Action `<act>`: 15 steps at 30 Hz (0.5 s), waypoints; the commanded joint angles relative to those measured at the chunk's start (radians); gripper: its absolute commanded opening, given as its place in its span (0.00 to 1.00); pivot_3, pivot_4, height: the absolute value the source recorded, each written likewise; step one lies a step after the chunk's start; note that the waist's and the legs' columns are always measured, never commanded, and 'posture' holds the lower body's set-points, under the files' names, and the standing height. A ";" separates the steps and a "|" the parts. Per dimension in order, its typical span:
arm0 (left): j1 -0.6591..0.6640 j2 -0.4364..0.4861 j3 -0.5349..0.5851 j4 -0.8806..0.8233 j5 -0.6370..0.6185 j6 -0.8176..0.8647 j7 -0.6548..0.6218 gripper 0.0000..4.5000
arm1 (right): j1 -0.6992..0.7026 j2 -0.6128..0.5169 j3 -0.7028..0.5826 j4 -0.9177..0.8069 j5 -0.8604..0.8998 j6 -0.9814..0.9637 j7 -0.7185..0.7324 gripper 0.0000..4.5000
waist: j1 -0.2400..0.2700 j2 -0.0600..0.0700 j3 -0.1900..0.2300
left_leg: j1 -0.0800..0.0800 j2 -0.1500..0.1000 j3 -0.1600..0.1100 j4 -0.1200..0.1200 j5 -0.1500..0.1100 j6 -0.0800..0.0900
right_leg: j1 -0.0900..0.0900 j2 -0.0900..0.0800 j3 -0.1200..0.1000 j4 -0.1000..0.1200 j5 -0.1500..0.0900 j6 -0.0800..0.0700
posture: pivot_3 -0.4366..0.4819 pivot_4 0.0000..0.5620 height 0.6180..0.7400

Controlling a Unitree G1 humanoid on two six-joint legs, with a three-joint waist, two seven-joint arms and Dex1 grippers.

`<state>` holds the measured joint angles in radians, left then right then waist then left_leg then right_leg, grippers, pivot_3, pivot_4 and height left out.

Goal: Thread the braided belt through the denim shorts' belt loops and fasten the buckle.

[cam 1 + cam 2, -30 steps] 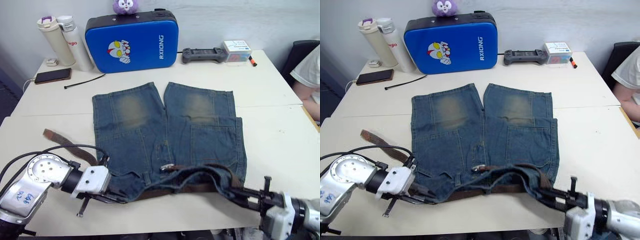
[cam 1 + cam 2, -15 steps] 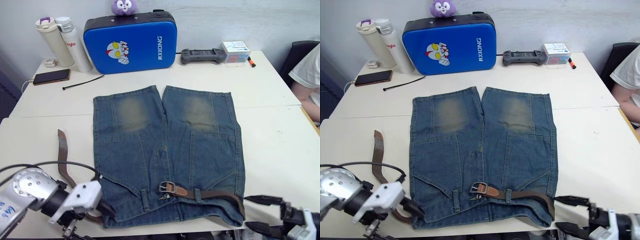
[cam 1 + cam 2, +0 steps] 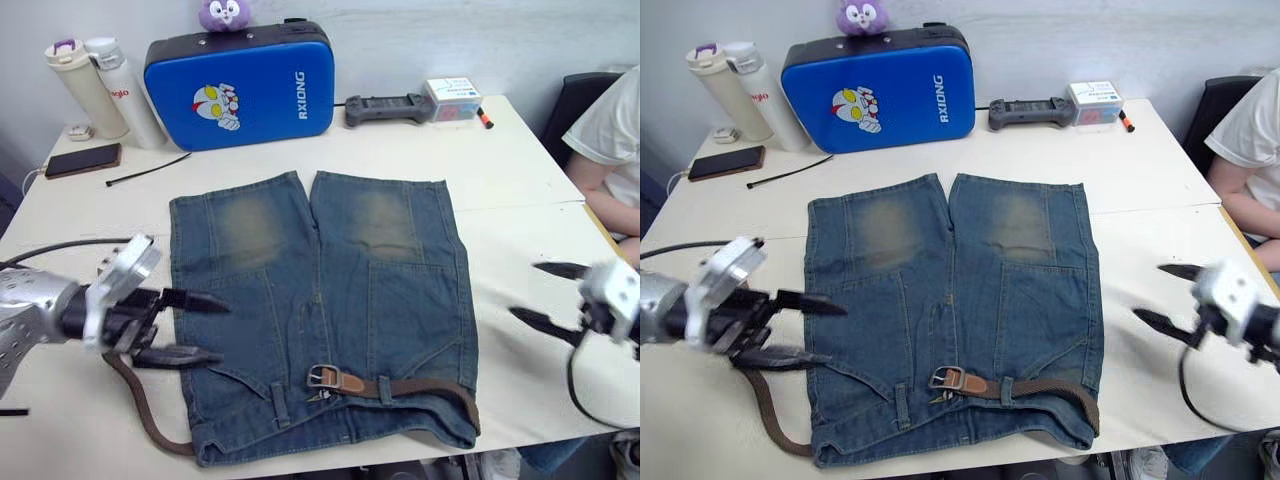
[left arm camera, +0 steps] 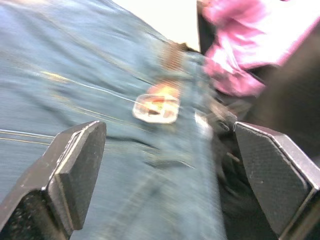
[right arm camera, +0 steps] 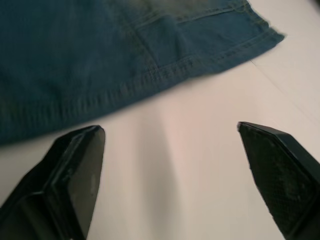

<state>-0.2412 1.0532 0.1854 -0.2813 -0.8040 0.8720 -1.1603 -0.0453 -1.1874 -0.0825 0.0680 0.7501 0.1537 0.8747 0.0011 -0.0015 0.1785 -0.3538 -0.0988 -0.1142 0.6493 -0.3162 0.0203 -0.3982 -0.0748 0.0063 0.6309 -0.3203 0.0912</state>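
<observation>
Centrally, we see the denim shorts [image 3: 318,310] flat on the table [image 3: 520,180], the braided belt [image 3: 425,388] along their near waistband edge. Our left gripper [image 3: 200,328] and right gripper [image 3: 545,293] gape empty at either side, bare table beyond.

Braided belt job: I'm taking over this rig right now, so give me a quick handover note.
Left gripper: open, holding nothing, at the shorts' left edge.
Right gripper: open, holding nothing, above bare table right of the shorts.
Denim shorts lie flat, waistband toward the robot.
Braided belt runs along the waistband's right half to the buckle near the middle; its other end trails off the left side onto the table.
Done: the right half looks threaded through belt loops.
Left: check the left-side loops, then bring the loose end round and fasten it.
</observation>
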 commanded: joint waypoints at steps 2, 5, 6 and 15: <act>-0.060 -0.079 -0.059 0.028 0.115 0.004 0.192 0.99 | -0.103 0.072 0.014 -0.226 0.116 0.329 -0.123 1.00 | 0.006 0.000 0.000 | -0.003 0.002 0.000 0.001 -0.001 -0.001 | -0.003 0.002 0.000 -0.001 0.000 0.000 | 0.48 0.27 1.00; -0.064 -0.110 -0.067 0.007 0.156 -0.003 0.259 0.99 | -0.134 0.136 -0.002 -0.281 0.086 0.365 -0.156 1.00 | 0.016 -0.001 0.000 | -0.018 0.002 0.001 0.007 -0.001 -0.001 | -0.017 0.002 0.000 0.006 0.000 0.000 | 0.48 0.27 1.00; -0.063 -0.118 -0.069 -0.001 0.167 -0.005 0.278 0.99 | -0.141 0.152 -0.008 -0.287 0.074 0.376 -0.165 1.00 | 0.017 -0.002 0.001 | -0.021 0.002 0.001 0.011 -0.001 0.000 | -0.019 0.002 0.000 0.007 0.000 0.000 | 0.48 0.27 1.00; -0.086 -0.228 -0.066 -0.089 0.220 0.011 0.470 0.99 | -0.268 0.286 -0.020 -0.265 0.026 0.481 -0.230 1.00 | 0.020 -0.001 0.001 | -0.028 -0.042 -0.054 0.002 0.029 0.009 | 0.001 -0.042 -0.052 -0.002 0.003 0.012 | 0.48 0.27 1.00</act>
<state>-0.3040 0.8455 0.0999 -0.3212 -0.5895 0.8786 -0.7357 -0.2733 -0.9088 -0.0570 -0.1910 0.7761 0.6192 0.6542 0.0216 -0.0025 0.1790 -0.3820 -0.1409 -0.1677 0.6510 -0.2865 0.0290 -0.3981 -0.1157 -0.0410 0.6261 -0.3158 0.1060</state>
